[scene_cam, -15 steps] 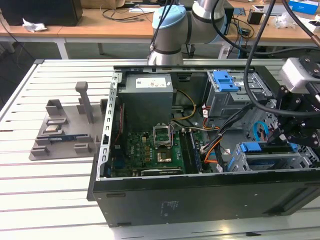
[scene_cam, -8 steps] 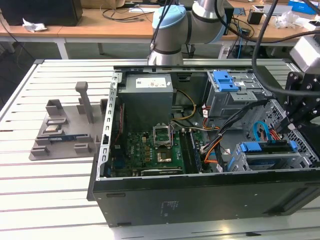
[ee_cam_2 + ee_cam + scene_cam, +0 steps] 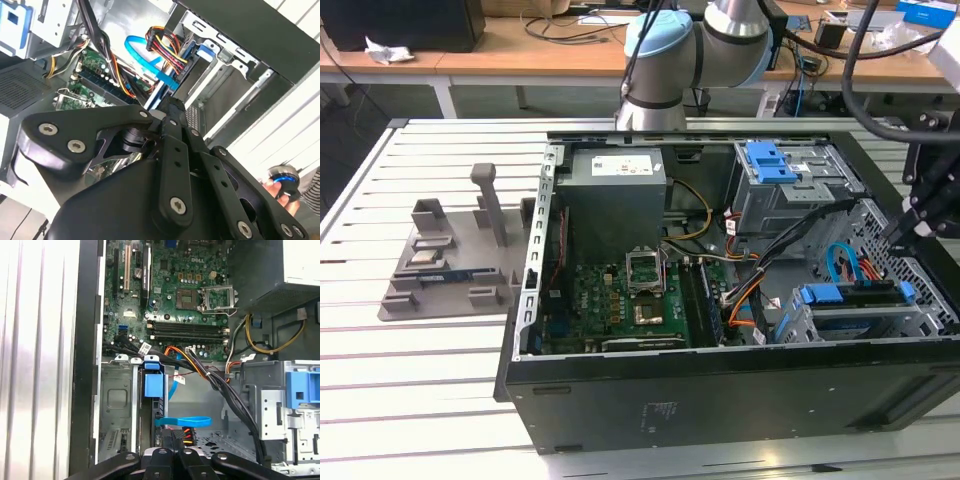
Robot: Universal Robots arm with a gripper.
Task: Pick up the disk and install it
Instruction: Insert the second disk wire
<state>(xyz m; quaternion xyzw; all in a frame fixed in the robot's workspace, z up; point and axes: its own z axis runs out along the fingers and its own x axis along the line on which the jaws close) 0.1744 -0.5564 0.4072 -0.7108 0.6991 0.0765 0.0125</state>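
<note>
Apparently the pincer [image 3: 172, 437] hovered with fingers drawn together on nothing, just above the disk [image 3: 855, 294], which sat slotted on edge in the drive cage [image 3: 865, 320] of the open computer case [image 3: 720, 390].

The arm [image 3: 685, 45] is built of silver-grey tubes joined by pale blue caps. The end effector [image 3: 172, 165] is made of matte black linkage bars, fastened with silver hex-socket screws.
</note>
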